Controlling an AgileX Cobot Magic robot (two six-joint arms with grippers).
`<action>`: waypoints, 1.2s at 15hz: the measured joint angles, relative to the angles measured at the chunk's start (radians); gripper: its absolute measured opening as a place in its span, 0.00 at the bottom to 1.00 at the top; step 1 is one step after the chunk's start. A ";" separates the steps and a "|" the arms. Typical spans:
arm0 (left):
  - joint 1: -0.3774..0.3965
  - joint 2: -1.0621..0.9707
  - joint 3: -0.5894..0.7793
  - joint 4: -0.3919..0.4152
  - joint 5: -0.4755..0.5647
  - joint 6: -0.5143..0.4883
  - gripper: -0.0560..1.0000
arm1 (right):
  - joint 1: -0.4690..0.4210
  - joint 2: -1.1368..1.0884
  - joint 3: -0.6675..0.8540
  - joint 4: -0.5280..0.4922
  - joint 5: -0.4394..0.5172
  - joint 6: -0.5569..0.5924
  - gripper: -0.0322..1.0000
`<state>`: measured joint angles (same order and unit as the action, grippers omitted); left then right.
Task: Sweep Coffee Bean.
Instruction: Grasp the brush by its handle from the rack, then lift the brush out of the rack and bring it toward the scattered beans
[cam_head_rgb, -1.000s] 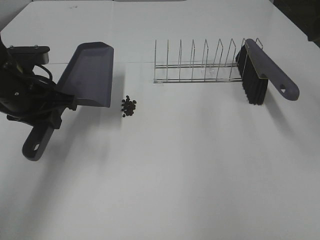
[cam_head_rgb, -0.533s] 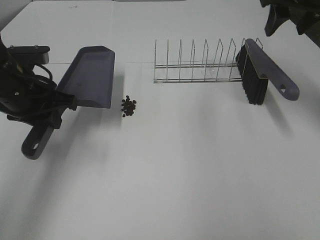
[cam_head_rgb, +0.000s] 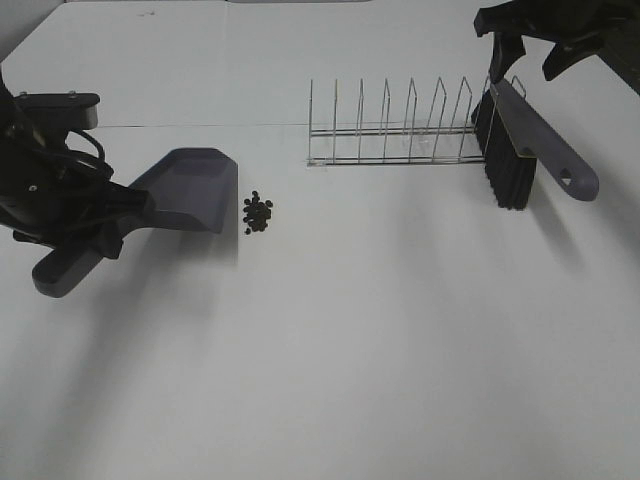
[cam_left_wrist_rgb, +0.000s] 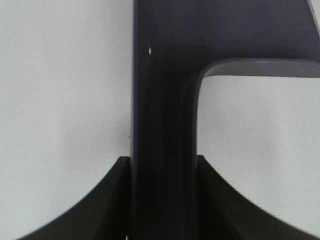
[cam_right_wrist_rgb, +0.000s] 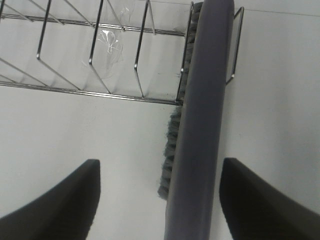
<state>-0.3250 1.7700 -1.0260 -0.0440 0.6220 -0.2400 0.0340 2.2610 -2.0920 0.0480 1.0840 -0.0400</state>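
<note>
A small pile of dark coffee beans (cam_head_rgb: 258, 212) lies on the white table. The grey dustpan (cam_head_rgb: 185, 189) sits low just left of the beans, its lip close to them. My left gripper (cam_head_rgb: 95, 232) is shut on the dustpan's handle (cam_left_wrist_rgb: 162, 150). The grey brush (cam_head_rgb: 530, 140) with black bristles leans in the right end of the wire rack (cam_head_rgb: 400, 130). My right gripper (cam_head_rgb: 535, 45) hovers open above the brush, its fingers (cam_right_wrist_rgb: 55, 200) on either side of the brush back (cam_right_wrist_rgb: 200, 125) without touching it.
The wire rack stands at the back centre-right with several upright dividers (cam_right_wrist_rgb: 95, 45). The white table (cam_head_rgb: 350, 350) stretches in front of the beans and rack.
The dustpan has tipped down from a raised tilt to lie low beside the beans. My right gripper has come into view from the back right and moved over the brush.
</note>
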 joint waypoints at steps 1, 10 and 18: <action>0.000 0.000 0.000 0.000 0.001 0.000 0.35 | -0.008 0.034 -0.024 0.001 0.000 -0.001 0.57; 0.000 0.000 0.000 0.000 0.002 0.000 0.35 | -0.035 0.214 -0.089 -0.008 -0.060 -0.053 0.43; 0.000 0.000 0.000 0.000 0.002 0.000 0.35 | -0.037 0.175 -0.165 -0.048 0.004 -0.015 0.30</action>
<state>-0.3250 1.7700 -1.0260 -0.0440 0.6240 -0.2400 -0.0030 2.4360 -2.2570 0.0000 1.0880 -0.0550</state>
